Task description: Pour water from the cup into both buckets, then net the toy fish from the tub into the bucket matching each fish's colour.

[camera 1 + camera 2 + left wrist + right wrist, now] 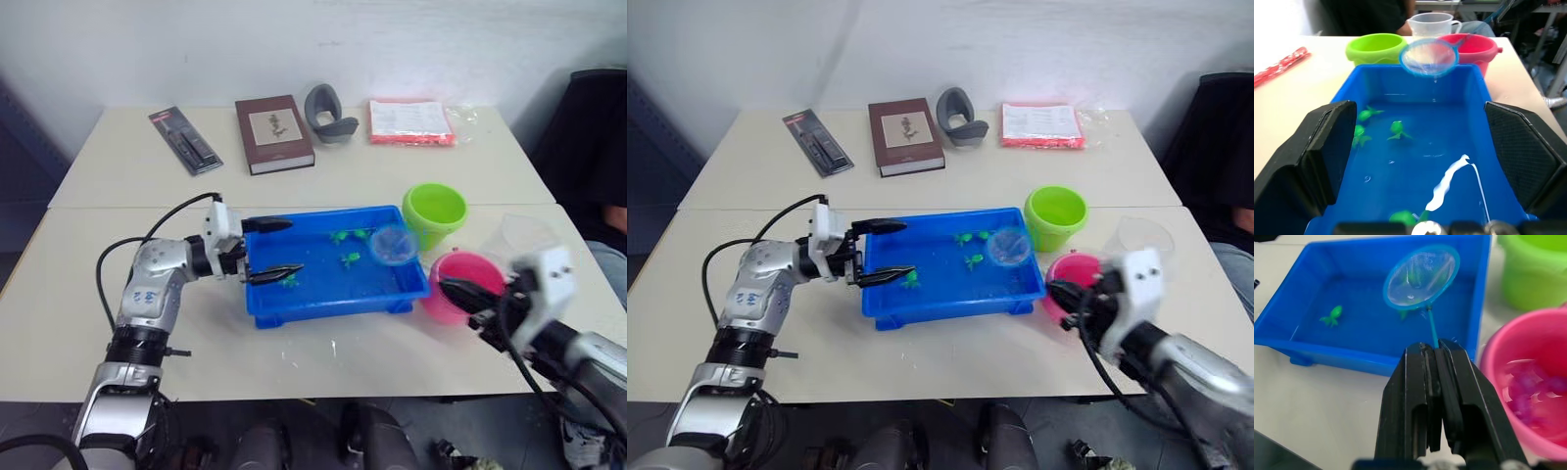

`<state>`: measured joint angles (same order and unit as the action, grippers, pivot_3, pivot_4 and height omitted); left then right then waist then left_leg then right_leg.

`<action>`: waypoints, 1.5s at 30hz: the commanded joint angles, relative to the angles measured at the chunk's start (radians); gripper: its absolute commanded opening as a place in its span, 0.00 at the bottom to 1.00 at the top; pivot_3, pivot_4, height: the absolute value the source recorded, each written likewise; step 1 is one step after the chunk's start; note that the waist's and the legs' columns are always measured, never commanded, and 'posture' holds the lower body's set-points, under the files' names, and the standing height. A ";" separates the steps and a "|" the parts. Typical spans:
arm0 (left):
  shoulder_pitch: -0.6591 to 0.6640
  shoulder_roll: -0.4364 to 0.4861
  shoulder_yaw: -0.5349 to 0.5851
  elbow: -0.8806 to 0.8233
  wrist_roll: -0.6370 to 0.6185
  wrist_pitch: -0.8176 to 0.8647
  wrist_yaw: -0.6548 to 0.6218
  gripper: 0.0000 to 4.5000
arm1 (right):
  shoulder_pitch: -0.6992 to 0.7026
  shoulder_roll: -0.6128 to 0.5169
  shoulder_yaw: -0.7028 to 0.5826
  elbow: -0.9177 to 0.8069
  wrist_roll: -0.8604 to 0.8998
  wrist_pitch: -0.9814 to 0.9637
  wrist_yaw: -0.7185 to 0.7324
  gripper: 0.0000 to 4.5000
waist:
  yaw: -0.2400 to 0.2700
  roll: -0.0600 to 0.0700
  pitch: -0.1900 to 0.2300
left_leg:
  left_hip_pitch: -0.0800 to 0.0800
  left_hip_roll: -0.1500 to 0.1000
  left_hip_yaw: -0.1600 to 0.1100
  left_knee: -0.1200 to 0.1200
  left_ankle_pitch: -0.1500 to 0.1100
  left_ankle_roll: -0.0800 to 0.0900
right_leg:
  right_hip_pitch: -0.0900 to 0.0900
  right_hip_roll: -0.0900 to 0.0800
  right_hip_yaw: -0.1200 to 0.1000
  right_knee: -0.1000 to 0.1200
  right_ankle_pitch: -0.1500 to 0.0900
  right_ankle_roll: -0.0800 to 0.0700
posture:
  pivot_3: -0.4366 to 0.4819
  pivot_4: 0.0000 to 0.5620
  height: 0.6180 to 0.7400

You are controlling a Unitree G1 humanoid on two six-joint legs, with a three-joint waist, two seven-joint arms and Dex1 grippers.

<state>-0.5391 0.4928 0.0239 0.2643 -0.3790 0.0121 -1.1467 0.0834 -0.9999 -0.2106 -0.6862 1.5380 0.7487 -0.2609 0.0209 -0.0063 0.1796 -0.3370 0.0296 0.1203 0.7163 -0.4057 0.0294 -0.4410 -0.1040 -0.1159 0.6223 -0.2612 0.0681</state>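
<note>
Spanning two pale tables pushed together, the scene is sitting before a white wall. The left gripper is spreading its fingers wide around the blue tub's near end, green fish lying between them. The right gripper is pinching the net by its handle, pink bucket just beside. The green bucket and a half-hidden clear cup are standing beyond.

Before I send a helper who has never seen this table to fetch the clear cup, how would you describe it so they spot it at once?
Start at the blue tub on the near table. At its right end stand a green bucket and a pink bucket; the cup stands just right of them. It alone is see-through and colourless.
</note>
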 commanded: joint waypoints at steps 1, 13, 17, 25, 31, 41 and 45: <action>0.016 0.016 0.022 -0.064 -0.009 0.004 0.019 1.00 | -0.112 0.008 0.063 0.072 0.085 0.047 -0.113 0.00 | 0.004 0.000 0.000 | -0.001 0.000 0.000 0.000 0.000 0.000 | 0.000 -0.001 -0.001 0.000 0.000 0.000 | 0.48 0.27 1.00; 0.087 0.032 0.033 -0.152 -0.009 0.016 0.065 1.00 | -0.420 0.120 0.224 0.326 0.224 0.158 -0.330 0.00 | 0.000 0.000 0.000 | -0.005 0.000 -0.001 0.000 0.000 0.000 | -0.001 -0.001 -0.004 -0.001 0.001 0.002 | 0.48 0.27 1.00; 0.100 0.039 0.038 -0.166 -0.012 0.018 0.075 1.00 | -0.472 0.128 0.247 0.377 0.274 0.192 -0.375 0.00 | 0.000 0.000 0.000 | -0.006 0.001 -0.001 0.000 0.000 0.000 | -0.001 -0.001 -0.005 -0.001 0.002 0.002 | 0.48 0.27 1.00; 0.118 0.040 0.037 -0.187 -0.017 0.021 0.091 1.00 | -0.549 0.227 0.252 0.490 0.147 0.208 -0.341 0.00 | -0.003 0.000 0.000 | -0.008 0.001 -0.001 0.000 0.000 0.000 | -0.003 0.000 -0.005 -0.001 0.002 0.002 | 0.48 0.27 1.00; 0.122 0.039 0.037 -0.190 -0.017 0.020 0.099 1.00 | -0.582 0.302 0.224 0.533 0.012 0.204 -0.276 0.00 | -0.003 0.000 0.000 | -0.010 0.001 -0.002 0.000 0.000 0.000 | -0.004 0.000 -0.007 -0.001 0.002 0.002 | 0.48 0.27 1.00; 0.130 0.037 0.035 -0.196 -0.021 0.020 0.109 1.00 | -0.528 0.310 0.159 0.402 -0.121 0.229 -0.156 0.00 | -0.021 0.000 0.000 | -0.013 0.001 -0.006 0.001 0.000 0.000 | -0.004 -0.001 -0.011 -0.002 0.002 0.003 | 0.48 0.27 1.00; 0.126 0.032 0.029 -0.190 -0.022 0.019 0.104 1.00 | -0.495 0.311 0.135 0.349 -0.165 0.230 -0.090 0.00 | -0.021 0.000 0.000 | -0.014 0.001 -0.007 0.001 0.000 0.000 | -0.004 0.000 -0.013 -0.003 0.002 0.003 | 0.48 0.27 1.00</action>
<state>-0.4159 0.5246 0.0399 0.0950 -0.3862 0.0352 -1.0402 -0.4118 -0.6792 -0.0216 -0.2801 1.3841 0.9840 -0.3834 -0.0003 -0.0060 0.1794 -0.3513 0.0304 0.1134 0.7171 -0.4056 0.0293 -0.4453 -0.1027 -0.1287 0.6194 -0.2593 0.0707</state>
